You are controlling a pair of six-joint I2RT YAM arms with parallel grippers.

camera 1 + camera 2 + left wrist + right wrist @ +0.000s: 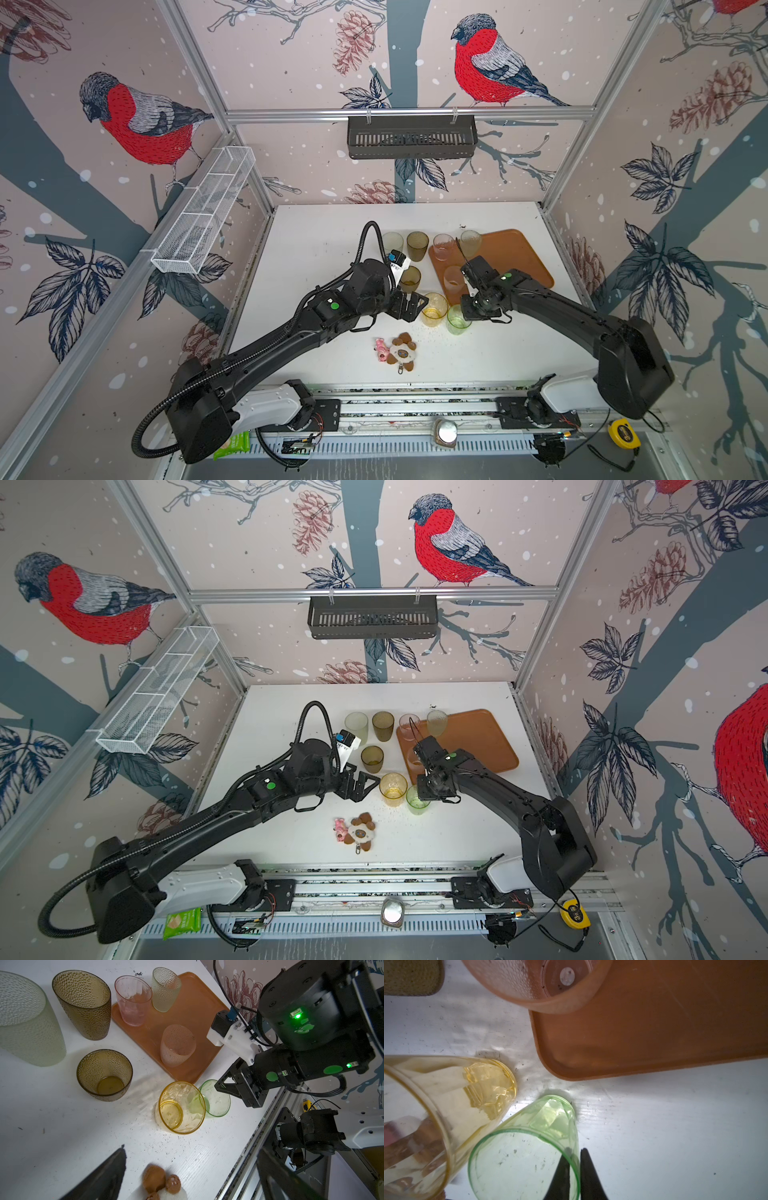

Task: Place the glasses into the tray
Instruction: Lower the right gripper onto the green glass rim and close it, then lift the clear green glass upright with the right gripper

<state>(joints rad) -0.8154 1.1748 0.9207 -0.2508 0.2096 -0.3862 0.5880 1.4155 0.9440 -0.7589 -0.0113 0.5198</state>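
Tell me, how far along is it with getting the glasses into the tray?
Done: three glasses stand in the tray: the pink glass, the pale glass, the frosted glass. In hand: the right gripper is closing on the green glass's wall, on the table. Left: that one, the yellow glass, the short brown glass, the tall brown glass and the pale-green glass. The left gripper is open beside the yellow glass.

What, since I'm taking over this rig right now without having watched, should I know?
Left gripper: open, empty, beside the yellow tumbler.
Right gripper: closing on the rim of the green tumbler, which stands on the table.
Done: pink tumbler, tall cream tumbler, short frosted tumbler stand on the tray.
To do: those two plus pale green tumbler, tall brown tumbler, short brown tumbler, all off the tray.
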